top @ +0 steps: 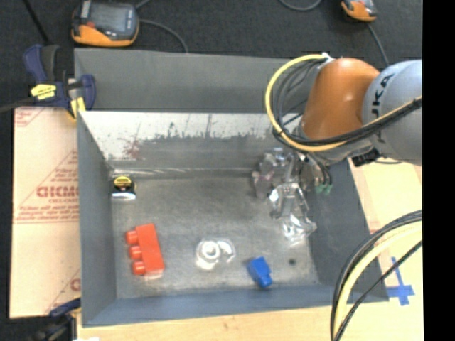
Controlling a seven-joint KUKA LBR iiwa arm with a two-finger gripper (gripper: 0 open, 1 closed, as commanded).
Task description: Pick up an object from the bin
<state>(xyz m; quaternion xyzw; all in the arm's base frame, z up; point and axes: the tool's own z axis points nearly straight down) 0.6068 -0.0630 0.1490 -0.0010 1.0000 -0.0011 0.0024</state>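
Down in the right part of the grey bin (178, 137), not far from the back wall: the gripper (288, 199), hung from an orange-covered wrist (334, 98) with looped cables. Open or closed, cannot tell (too tangled with the metalwork around it). Just in front of it, toward the near wall, a pale glassy-looking thing (297, 227) on the bin floor. Touching the gripper or merely beside it, impossible to say. Well apart from all that, along the near side: a small blue piece (259, 271), then a white round thing (213, 253), then a red block (144, 250) with studs on its left edge. Farther back, close by the left wall, a little yellow-and-black tape measure (123, 185).
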